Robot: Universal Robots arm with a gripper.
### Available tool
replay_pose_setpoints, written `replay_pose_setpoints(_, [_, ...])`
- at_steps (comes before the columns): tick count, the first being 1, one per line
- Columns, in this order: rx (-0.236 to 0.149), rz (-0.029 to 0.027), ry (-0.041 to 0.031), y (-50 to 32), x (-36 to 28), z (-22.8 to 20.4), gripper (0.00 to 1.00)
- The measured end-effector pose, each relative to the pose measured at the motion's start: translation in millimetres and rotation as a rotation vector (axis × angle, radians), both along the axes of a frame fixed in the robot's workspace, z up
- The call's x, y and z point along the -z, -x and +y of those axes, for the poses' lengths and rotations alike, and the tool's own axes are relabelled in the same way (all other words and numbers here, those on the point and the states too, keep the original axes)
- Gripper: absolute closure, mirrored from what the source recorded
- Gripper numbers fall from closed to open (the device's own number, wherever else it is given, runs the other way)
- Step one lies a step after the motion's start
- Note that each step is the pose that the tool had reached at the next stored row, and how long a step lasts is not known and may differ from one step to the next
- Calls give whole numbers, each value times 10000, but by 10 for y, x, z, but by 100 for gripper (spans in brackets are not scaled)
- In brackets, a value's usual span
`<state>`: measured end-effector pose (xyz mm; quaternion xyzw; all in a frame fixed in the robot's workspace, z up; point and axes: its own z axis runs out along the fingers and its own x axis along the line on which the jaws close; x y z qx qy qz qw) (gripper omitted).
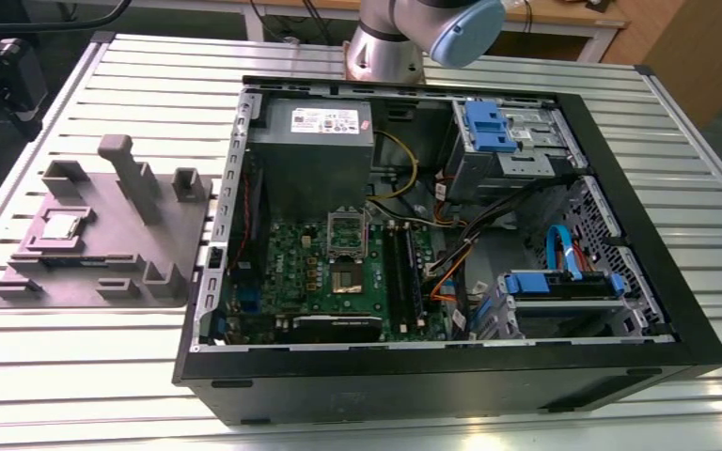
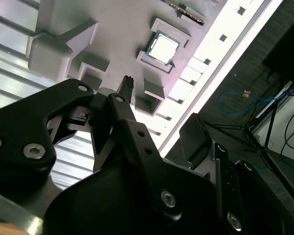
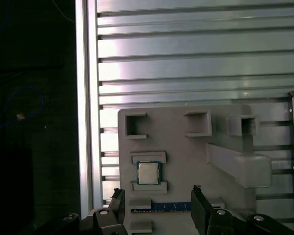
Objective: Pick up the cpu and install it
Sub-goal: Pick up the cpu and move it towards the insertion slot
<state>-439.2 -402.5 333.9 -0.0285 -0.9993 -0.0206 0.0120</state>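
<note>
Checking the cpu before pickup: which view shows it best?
The first wrist view: the cpu faces the camera squarely in its grey holder. The second wrist view shows it slanted, glaring; the exterior view, small.

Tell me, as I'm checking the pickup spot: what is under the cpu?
The cpu lies between two raised ledges on the grey holder plate, which rests on the slatted metal table. The plate's surface right beneath the chip is covered by it.

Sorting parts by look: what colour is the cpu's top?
The cpu top is pale silvery-grey; clearest in the first wrist view.
</note>
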Motion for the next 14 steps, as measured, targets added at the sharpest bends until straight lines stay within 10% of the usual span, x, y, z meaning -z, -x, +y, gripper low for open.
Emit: replay_pose_setpoints(14, [0, 0, 0, 0, 46, 0, 35])
